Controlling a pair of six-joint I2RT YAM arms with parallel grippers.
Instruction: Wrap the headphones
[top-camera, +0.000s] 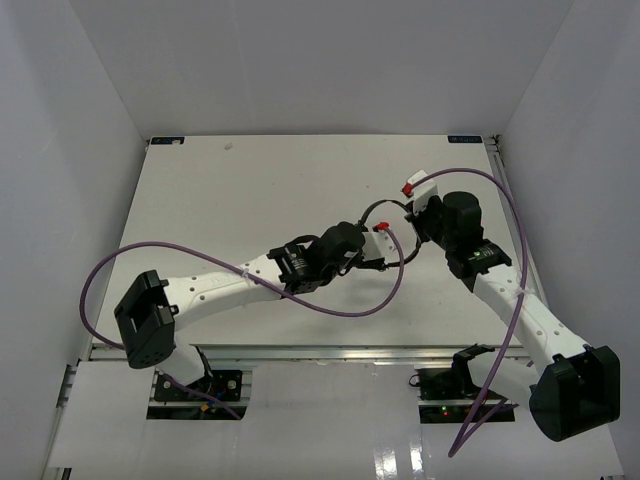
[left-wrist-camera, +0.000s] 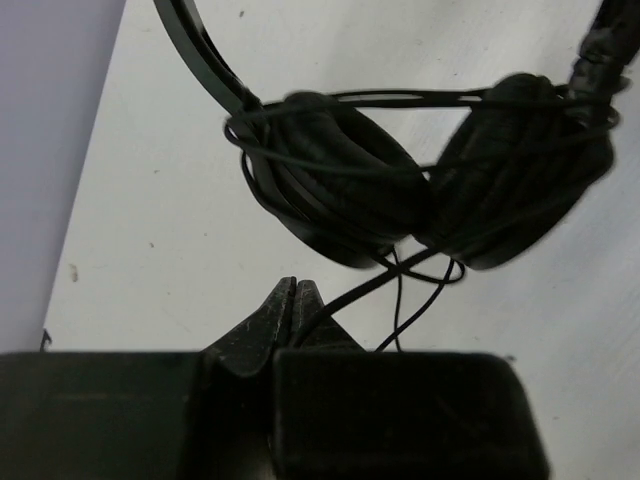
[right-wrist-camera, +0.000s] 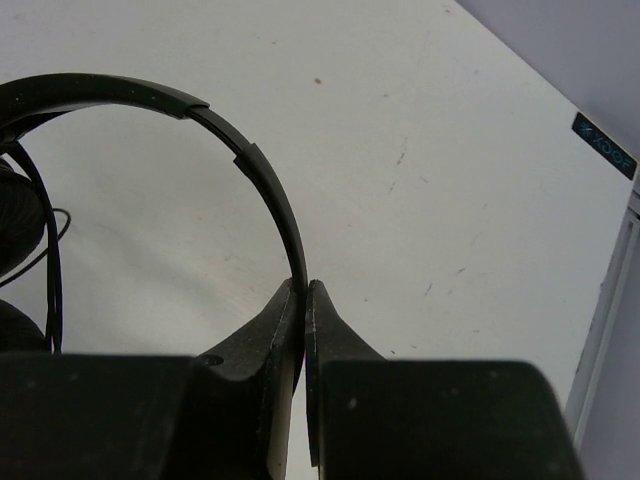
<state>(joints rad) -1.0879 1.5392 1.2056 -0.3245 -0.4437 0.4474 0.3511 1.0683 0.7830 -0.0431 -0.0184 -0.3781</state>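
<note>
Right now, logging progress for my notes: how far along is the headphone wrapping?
Done: several turns of cord already circle the earcups. In hand: the right gripper clamps the headband; the left gripper appears to pinch the cord's slack. Left: a loose loop beneath the earcups, yet to be wound in.

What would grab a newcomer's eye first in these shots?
The black headphones are held up above the table between both arms, with their thin cord looped several times around the two earcups. The right end effector is shut on the headband, while the left end effector is closed just below the earcups, beside the loose cord. From above, the purple cables looping off both arms also stand out.
</note>
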